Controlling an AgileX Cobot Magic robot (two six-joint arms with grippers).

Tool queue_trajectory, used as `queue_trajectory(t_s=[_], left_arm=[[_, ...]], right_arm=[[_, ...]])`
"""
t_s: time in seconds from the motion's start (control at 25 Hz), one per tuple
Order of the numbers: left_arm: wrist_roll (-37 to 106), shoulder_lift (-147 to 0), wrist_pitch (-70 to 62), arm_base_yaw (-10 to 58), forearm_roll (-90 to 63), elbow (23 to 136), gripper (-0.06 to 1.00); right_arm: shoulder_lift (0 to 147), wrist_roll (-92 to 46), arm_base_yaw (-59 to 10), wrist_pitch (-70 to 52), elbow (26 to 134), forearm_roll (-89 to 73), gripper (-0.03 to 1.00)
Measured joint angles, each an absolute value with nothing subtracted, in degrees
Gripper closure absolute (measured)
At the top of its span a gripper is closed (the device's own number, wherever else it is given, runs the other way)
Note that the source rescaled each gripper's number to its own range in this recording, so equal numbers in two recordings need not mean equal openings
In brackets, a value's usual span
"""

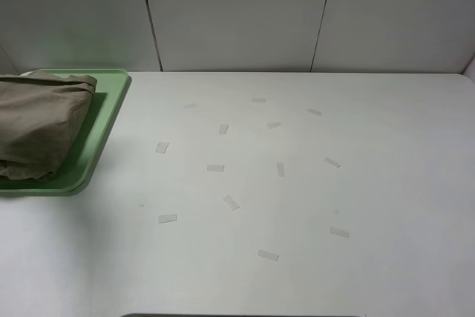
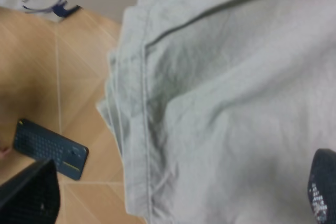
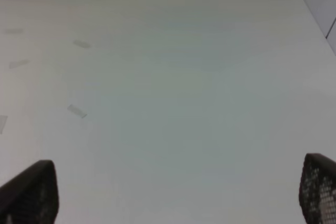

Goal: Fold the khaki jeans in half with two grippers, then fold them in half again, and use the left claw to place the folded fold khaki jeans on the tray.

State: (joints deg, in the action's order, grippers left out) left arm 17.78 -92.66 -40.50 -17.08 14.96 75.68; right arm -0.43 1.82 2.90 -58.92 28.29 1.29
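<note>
The folded khaki jeans (image 1: 37,124) lie in a thick bundle on the pale-green tray (image 1: 102,135) at the far left of the table. Neither gripper shows in the exterior high view. In the left wrist view my left gripper (image 2: 176,203) is open, its two dark fingertips (image 2: 29,195) wide apart, just above the khaki fabric (image 2: 226,103), whose stitched hem and stacked layers show. It holds nothing. In the right wrist view my right gripper (image 3: 173,198) is open and empty above the bare white table (image 3: 184,77).
Several small strips of clear tape (image 1: 231,202) are stuck over the middle of the white table (image 1: 386,183). A white panelled wall stands behind it. Past the table's left edge the left wrist view shows a wooden floor with a dark keyboard (image 2: 50,148).
</note>
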Motion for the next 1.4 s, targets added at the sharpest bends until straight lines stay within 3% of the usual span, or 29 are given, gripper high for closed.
queue_trajectory(t_s=[0.52,0.92,1.28,1.4], left_arm=[[15.27,-78.26,-40.67,-17.08,10.87,75.08,0.01],[15.37,-50.60,-37.24,-17.08,-0.73,59.49,0.01],[15.69,-26.80,-45.14,-16.94,-5.22,48.00,0.01],[15.43,-21.72,-47.68,-13.86,-8.13,45.08,0.01]], right_arm=[[-0.43,1.82,2.90,-58.92,28.29,1.29,-0.03],[-0.43,1.82,2.90,-58.92,28.29,1.29,-0.03],[-0.43,1.82,2.90,-58.92,28.29,1.29,-0.03],[-0.43,1.82,2.90,-58.92,28.29,1.29,-0.03]])
